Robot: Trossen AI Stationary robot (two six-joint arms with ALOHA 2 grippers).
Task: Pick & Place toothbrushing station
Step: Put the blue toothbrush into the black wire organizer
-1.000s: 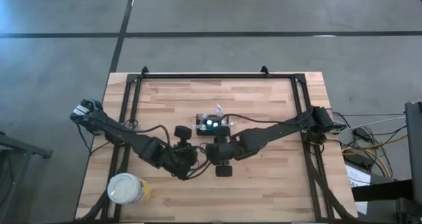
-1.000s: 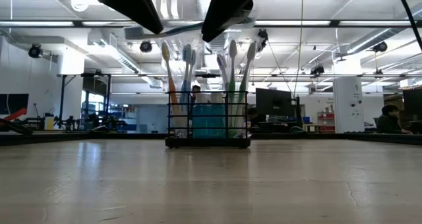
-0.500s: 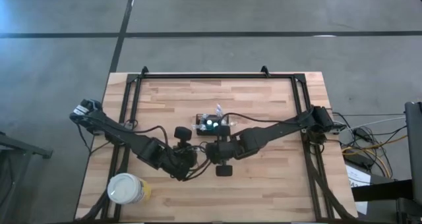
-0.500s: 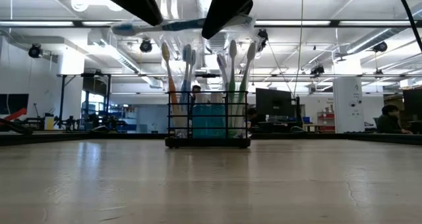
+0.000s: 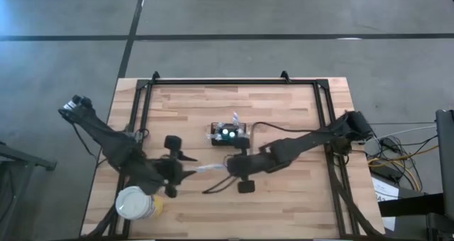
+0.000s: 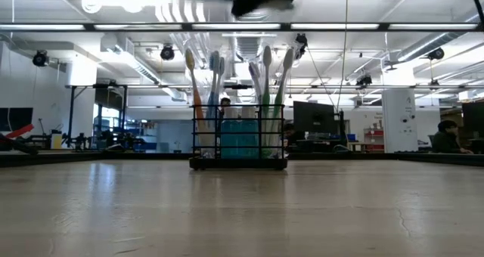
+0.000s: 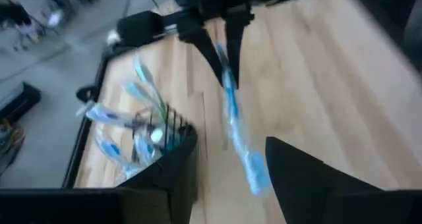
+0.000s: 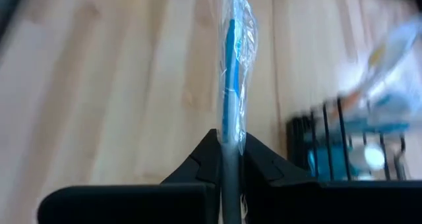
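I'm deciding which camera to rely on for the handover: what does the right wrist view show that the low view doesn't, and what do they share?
Only the right wrist view shows the right gripper shut on a blue toothbrush in clear wrap above the wooden table. Only the low view shows the room behind. Both show the black wire caddy with toothbrushes standing in it.

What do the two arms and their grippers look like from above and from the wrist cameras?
Both arms are dark, slender and jointed, with black cables looping along them. The left gripper and right gripper each end in two flat, black, wedge-shaped fingers that taper to a point. No markings are visible on them.
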